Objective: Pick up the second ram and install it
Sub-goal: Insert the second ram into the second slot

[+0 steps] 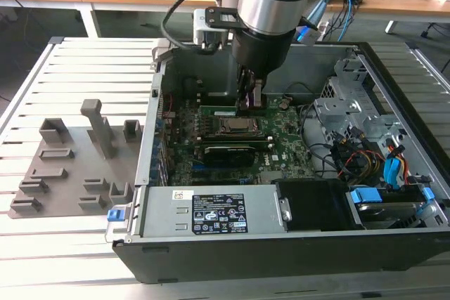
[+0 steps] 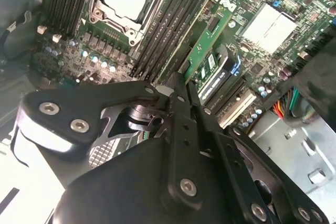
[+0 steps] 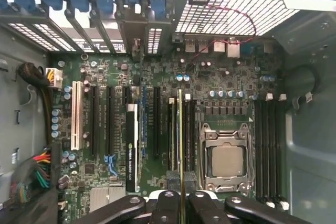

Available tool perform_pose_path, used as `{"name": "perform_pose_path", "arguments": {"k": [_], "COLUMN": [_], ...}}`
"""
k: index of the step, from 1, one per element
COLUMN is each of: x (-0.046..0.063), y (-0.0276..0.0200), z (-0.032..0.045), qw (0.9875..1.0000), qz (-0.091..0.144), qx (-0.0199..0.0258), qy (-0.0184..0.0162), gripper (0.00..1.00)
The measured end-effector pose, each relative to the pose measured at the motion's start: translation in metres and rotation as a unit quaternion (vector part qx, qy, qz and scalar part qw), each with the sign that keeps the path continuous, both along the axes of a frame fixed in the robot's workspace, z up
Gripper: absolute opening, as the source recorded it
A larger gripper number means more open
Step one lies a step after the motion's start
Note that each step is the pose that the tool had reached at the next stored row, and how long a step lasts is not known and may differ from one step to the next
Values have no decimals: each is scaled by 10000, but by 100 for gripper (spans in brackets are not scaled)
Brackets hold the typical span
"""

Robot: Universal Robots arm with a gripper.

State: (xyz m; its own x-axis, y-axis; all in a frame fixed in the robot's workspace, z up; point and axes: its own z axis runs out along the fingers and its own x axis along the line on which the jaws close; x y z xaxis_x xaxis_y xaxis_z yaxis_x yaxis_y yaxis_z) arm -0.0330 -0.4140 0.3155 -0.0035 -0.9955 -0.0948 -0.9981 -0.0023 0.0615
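The second ram (image 3: 180,145), a thin, stiff, light but fragile green stick best held by its upper edge, hangs in the air above the board, the gripper (image 3: 181,203) fingers clenched on its end.

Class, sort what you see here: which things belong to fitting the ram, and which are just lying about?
Job in hand:
ram, gripped by the claw
memory slots alongside it

Lying about:
socket
card
grey tray
cables
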Motion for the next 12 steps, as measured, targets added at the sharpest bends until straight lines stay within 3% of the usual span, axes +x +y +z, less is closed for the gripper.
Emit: {"name": "perform_pose_path", "arguments": {"k": [4,12], "x": [0,14], "y": [2,5], "z": [-127,-251], "qw": [10000,10000], "qz": [0,0], "qx": [1,13], "qy": [0,0], "gripper": [14,14]}}
